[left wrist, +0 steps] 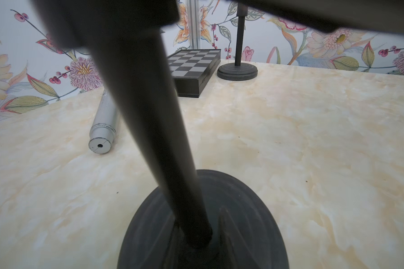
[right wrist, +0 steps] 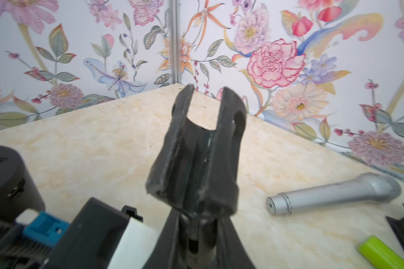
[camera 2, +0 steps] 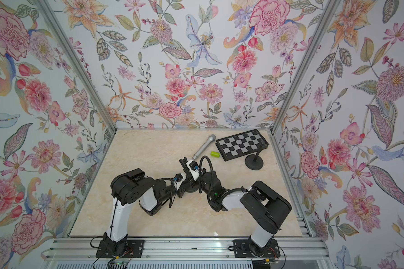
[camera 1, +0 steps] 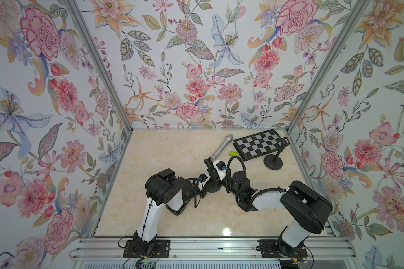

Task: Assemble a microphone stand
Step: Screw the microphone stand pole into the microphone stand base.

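Right gripper (right wrist: 197,235) clamped on pole (left wrist: 149,116) just under clip (right wrist: 196,158). Left gripper (camera 1: 208,184) near base (left wrist: 243,221), fingers blurred, cut off: grip unreadable. Base mostly hidden under arms in both top views. Microphone (camera 1: 222,147) lies on table (camera 1: 173,151) beyond.

A folded black-and-silver chessboard (camera 1: 258,144) lay flat at the far right of the marbled cream bench (camera 1: 163,149), a small lime-green cylinder (camera 1: 233,153) lay just beside its left edge, and floral wallpaper (camera 1: 196,58) between aluminium posts (camera 1: 98,62) enclosed three sides.
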You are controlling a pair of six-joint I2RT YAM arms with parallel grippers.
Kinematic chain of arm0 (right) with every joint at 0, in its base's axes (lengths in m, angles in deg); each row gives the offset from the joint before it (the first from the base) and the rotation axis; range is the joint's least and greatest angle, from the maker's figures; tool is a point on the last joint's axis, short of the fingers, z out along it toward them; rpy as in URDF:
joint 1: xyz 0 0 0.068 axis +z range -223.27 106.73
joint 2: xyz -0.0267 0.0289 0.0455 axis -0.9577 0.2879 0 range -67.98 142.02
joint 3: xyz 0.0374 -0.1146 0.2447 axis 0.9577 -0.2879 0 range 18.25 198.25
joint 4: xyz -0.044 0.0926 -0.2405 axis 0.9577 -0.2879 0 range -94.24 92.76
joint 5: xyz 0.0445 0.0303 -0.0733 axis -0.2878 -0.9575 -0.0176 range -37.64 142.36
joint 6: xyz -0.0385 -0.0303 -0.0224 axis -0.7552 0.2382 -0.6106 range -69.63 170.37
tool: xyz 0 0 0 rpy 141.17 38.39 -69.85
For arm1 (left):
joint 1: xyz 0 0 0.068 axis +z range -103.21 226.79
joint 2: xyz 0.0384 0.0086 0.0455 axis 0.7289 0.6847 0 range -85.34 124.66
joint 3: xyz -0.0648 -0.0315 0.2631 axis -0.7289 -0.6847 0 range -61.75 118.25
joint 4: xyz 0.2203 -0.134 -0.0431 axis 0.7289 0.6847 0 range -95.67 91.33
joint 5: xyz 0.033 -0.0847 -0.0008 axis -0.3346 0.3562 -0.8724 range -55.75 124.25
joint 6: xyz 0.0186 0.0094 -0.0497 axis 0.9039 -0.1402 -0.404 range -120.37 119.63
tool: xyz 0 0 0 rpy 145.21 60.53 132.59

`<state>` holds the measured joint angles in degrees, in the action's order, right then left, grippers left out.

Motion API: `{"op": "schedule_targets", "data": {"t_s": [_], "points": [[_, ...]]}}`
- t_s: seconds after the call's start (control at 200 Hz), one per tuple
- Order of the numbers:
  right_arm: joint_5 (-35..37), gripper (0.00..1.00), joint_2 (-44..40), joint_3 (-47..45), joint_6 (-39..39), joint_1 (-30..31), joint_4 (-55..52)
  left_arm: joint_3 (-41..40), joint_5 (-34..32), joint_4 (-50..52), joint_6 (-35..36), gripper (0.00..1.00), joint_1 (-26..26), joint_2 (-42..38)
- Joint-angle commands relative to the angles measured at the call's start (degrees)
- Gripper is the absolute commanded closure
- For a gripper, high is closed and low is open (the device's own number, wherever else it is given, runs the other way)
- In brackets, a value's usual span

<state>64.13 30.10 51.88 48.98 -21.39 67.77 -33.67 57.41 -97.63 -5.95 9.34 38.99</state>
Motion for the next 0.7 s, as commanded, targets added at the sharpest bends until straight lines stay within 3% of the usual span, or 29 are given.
{"op": "schedule_targets", "data": {"t_s": [0.0,0.055,0.165,0.255,0.335,0.49,0.696], "points": [[11.9,1.0,6.4,-2.1,8.4,4.8,4.1,-1.1,-1.7,-13.5,0.5,0.7,-0.6,3.5],[2.3,0.98,6.0,-2.2,6.7,4.1,6.5,-1.4,-2.2,-13.5,1.1,0.71,-0.7,2.9],[-19.9,0.61,1.5,-3.7,-1.3,-1.0,7.4,-1.3,-1.9,-13.5,0.9,0.72,-0.7,3.8],[-42.4,0.53,-3.3,-2.1,-5.7,-9.2,-1.9,-1.7,-1.4,-13.5,2.1,0.73,-0.8,2.8],[-55.9,0.5,-6.1,1.3,-12.2,-14.3,-14.8,-1.4,-0.4,-13.5,2.5,0.73,-0.7,3.6],[-63.2,0.43,-6.8,8.2,-27.7,-19.5,-35.4,-1.5,1.0,-13.5,3.3,0.73,-0.8,3.0],[-68.4,0.43,-2.0,13.4,-27.1,-22.0,-34.5,-1.0,2.0,-13.5,3.1,0.74,-0.7,3.4]]}}
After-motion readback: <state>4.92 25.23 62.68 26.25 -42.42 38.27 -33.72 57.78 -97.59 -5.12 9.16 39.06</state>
